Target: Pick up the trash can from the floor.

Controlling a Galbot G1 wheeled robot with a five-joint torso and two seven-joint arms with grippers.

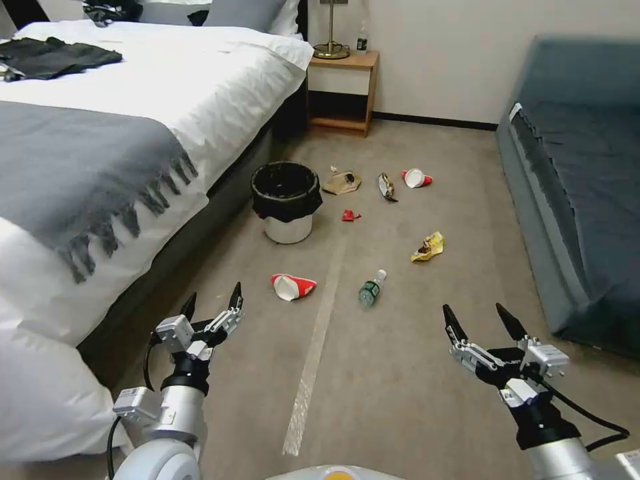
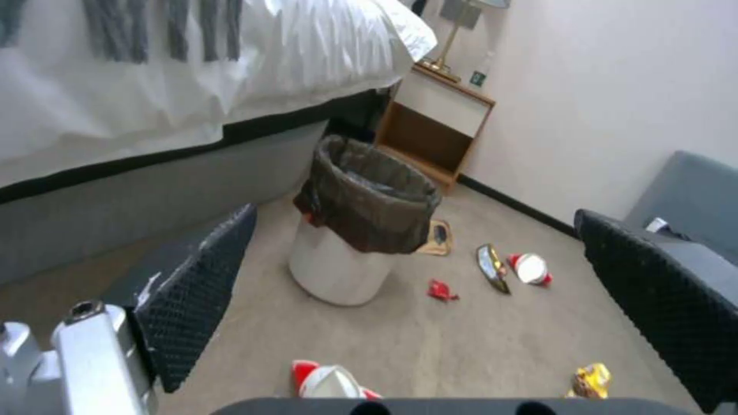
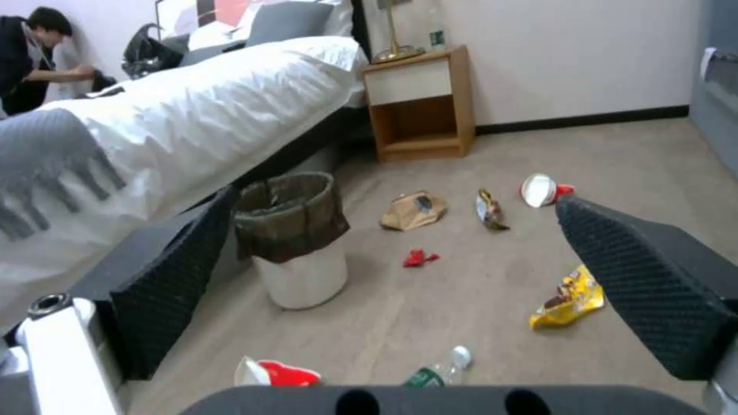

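From the head camera you see the trash can [image 1: 287, 202] upright on the floor [image 1: 400, 373] beside the bed [image 1: 133, 133], well ahead of both grippers; left gripper [image 1: 212, 301] and right gripper [image 1: 483, 319] hover with jaws spread. Your left wrist view frames the trash can [image 2: 361, 225] between those jaws; the right wrist view shows it [image 3: 296, 239] nearer one jaw

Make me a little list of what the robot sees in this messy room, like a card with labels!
trash can: upright on the floor, beside the bed, black bag over its rim
litter: two red-and-white cups, a plastic bottle, a yellow wrapper, a brown paper bag
left gripper: open, in the air, short of the trash can
right gripper: open, holding nothing
task: trash can not yet picked up
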